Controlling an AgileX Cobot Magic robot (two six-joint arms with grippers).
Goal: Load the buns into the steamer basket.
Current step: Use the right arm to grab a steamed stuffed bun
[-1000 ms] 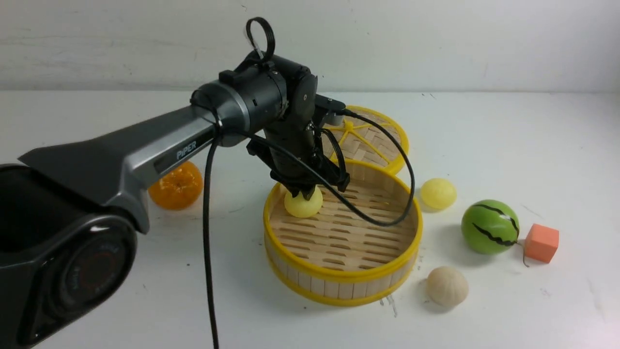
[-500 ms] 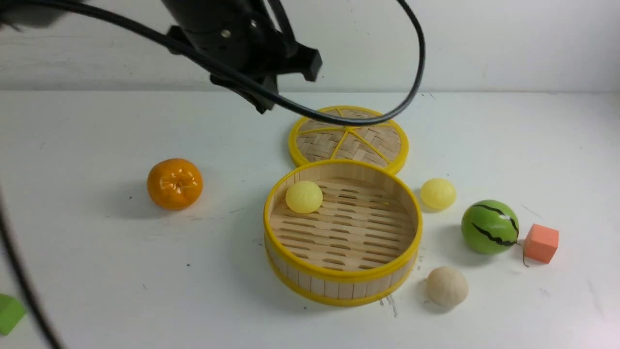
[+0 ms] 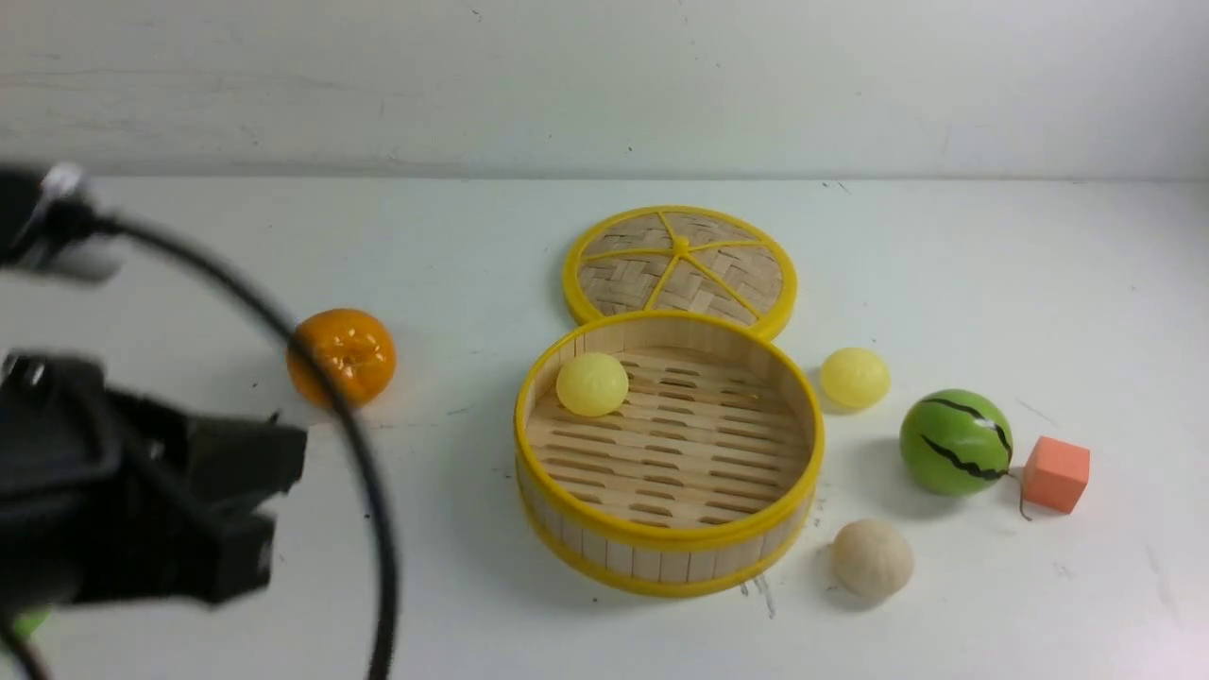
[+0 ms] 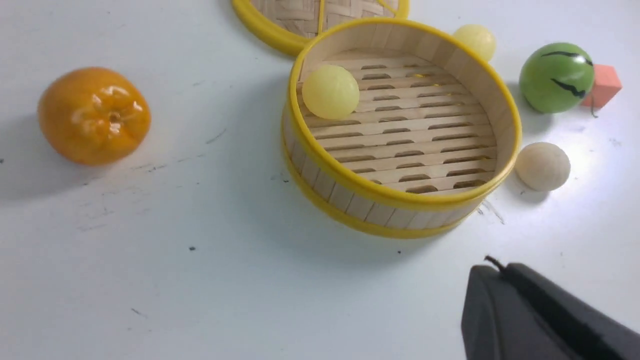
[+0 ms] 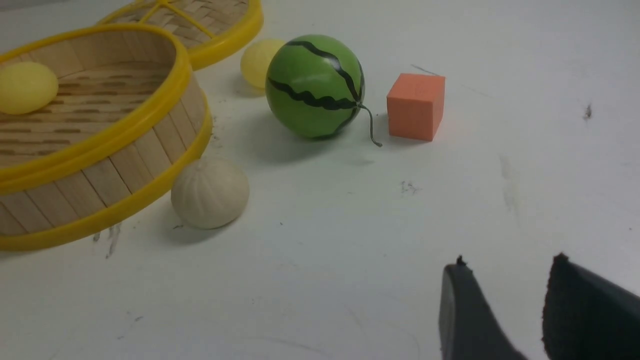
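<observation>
One bun (image 3: 592,383) in steamer basket (image 3: 661,540), left jaws now away.

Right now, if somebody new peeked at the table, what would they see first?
The wide steamer basket in the middle, yellow-rimmed, with one pale yellow bun inside by its far left wall. Then the shiny orange to its left, and the green striped watermelon ball to its right beside a small orange cube. A blurry black left arm fills the near-left corner.
</observation>
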